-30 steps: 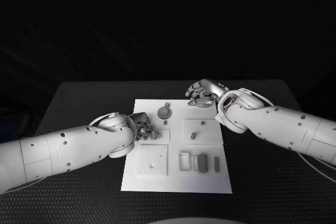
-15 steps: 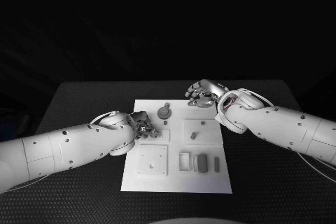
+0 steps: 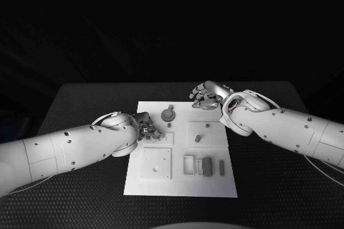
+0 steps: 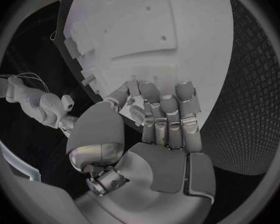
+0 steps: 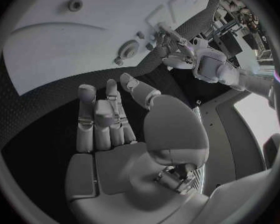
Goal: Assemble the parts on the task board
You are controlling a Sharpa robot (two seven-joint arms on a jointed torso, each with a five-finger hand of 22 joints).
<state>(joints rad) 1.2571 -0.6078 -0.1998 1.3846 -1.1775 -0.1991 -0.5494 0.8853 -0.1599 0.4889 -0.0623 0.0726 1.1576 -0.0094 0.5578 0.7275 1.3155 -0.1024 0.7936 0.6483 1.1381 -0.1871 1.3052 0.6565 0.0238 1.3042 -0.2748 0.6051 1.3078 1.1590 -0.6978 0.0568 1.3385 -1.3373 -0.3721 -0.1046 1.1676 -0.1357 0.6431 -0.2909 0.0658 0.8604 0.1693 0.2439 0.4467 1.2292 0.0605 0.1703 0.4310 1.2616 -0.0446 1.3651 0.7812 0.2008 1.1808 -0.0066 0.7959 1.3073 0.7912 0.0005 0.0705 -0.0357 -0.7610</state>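
Parts (image 3: pixel 207 166) lie on the task board (image 3: pixel 179 187) mid-worktop. Left hand (image 3: pixel 147 129) hovers at its left edge, grasp unclear; right hand (image 3: pixel 206 97), curled, apparently empty. Descend slowly, fingertips aligned.

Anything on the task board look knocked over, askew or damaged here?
Nothing stands out. The task board lies flat on the table, its grey parts sitting tidily in place, none spilled off it. Both hands hover at its edges.
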